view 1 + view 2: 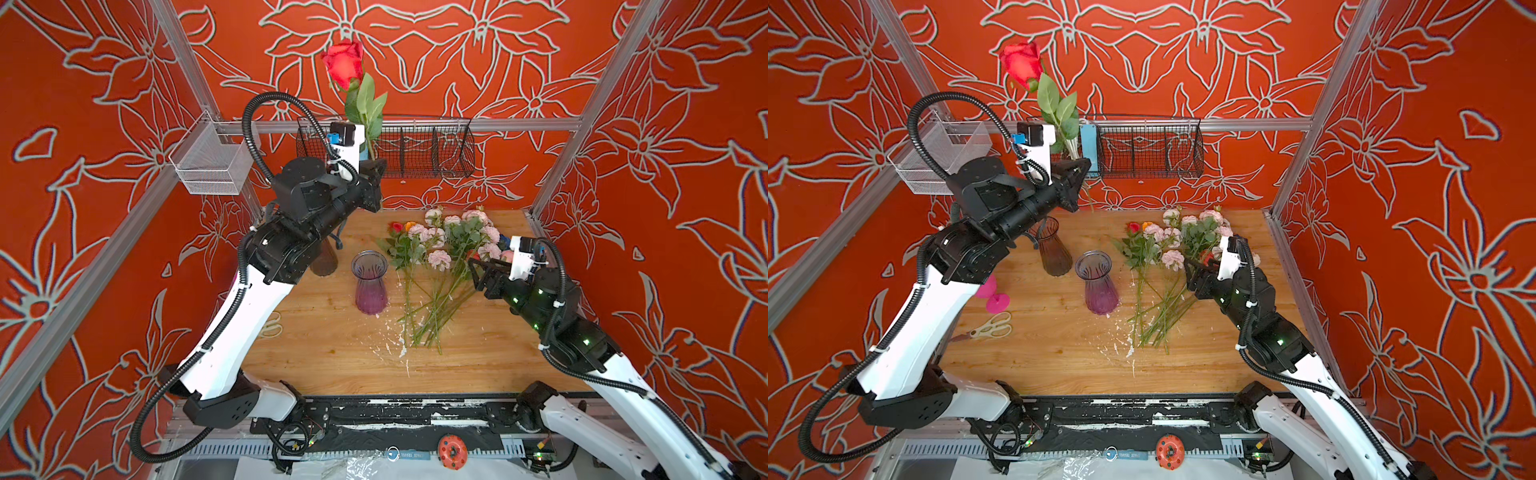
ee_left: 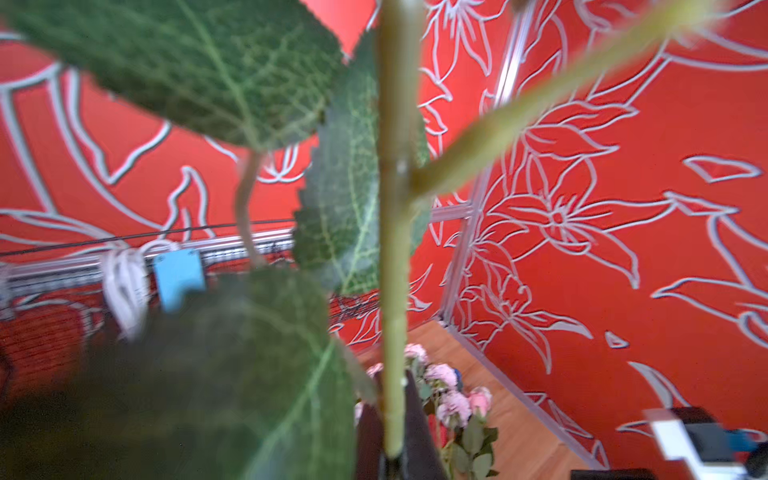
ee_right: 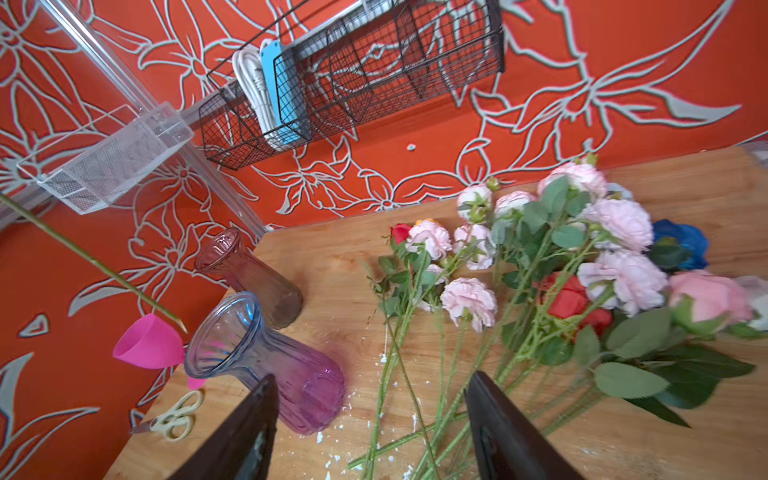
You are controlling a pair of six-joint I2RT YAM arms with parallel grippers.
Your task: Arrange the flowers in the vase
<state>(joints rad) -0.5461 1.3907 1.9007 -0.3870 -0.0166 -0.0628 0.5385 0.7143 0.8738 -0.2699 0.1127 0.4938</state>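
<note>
A pale wooden tabletop [image 1: 332, 353] carries an upright purple ribbed glass vase [image 1: 369, 282]. On the wall behind the vase, a black wire basket [image 1: 432, 151] holds a blue flat pack [image 1: 1089, 149] and a white cord [image 3: 253, 87]. Right of the vase lie the mostly pale pink flowers [image 1: 440, 249] in a heap. A brown glass vase [image 1: 324, 262] left of it is half hidden by the left arm. The left claw [image 1: 1079, 178], raised behind the vase, is clamped on a red rose [image 1: 344, 62] by its stem. The right claw [image 3: 372, 376], jaws apart, hovers over the stems.
</note>
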